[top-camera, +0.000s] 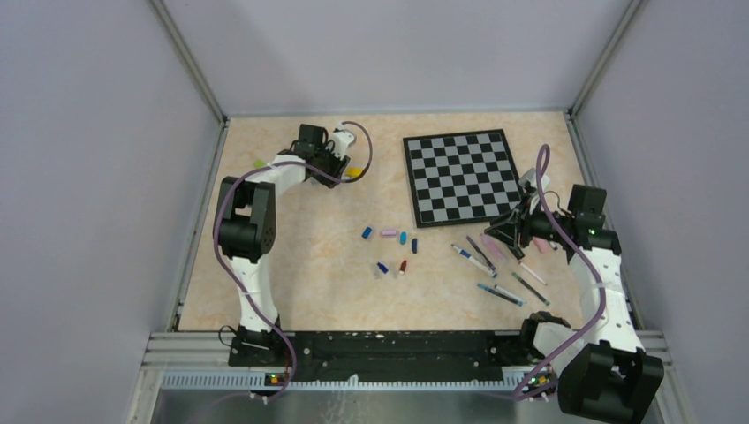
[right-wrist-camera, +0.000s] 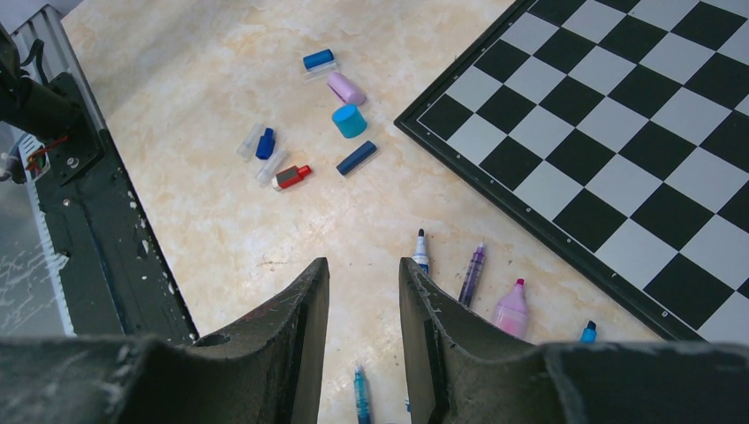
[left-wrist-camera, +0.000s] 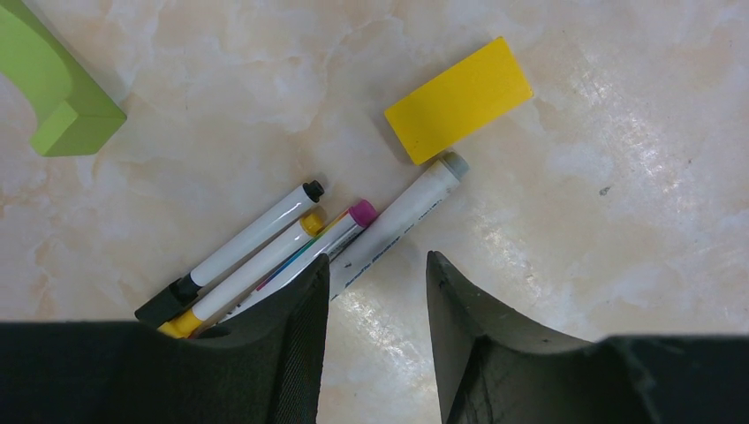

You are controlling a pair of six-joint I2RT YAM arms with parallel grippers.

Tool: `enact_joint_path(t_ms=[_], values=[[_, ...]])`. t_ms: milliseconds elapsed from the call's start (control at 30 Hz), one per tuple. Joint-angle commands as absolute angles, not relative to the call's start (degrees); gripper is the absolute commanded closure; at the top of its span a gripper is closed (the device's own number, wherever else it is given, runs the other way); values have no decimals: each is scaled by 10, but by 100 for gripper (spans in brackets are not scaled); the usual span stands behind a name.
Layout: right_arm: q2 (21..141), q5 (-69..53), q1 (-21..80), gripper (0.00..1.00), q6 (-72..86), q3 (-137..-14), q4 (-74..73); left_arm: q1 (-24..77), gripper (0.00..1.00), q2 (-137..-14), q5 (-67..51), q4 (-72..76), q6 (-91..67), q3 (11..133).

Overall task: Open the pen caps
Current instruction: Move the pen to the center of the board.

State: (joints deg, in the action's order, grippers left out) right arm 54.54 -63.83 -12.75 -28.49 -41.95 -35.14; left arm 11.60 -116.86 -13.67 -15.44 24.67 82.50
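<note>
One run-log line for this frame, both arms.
left gripper: open, at four pens | right gripper: open, empty, near uncapped pens | pen caps: loose mid-table

Four pens beside the left claw; one yellow block and one green block ahead. Six caps and one chessboard ahead of the right claw; five pens close by.

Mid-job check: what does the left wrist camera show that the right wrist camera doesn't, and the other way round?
Only the left wrist view: four capped pens lying side by side, a yellow block just beyond them, and a green block at the top left corner.
Only the right wrist view: the chessboard, a scatter of loose caps, and uncapped pens beside the board's edge.
Both: the marbled tabletop, and each camera's own gripper open with nothing between its fingers, the left gripper and the right gripper.
</note>
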Motion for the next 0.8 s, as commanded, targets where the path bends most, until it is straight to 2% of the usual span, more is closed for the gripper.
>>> enact_joint_path(t_ms=[0,767], values=[[547,-646,-124,66,-300,-419,-336,112,52,-1166,-149,-136,256,833],[544,-648,-124,66,-303,-423,-341,109,59,-1193,-154,-147,242,833]])
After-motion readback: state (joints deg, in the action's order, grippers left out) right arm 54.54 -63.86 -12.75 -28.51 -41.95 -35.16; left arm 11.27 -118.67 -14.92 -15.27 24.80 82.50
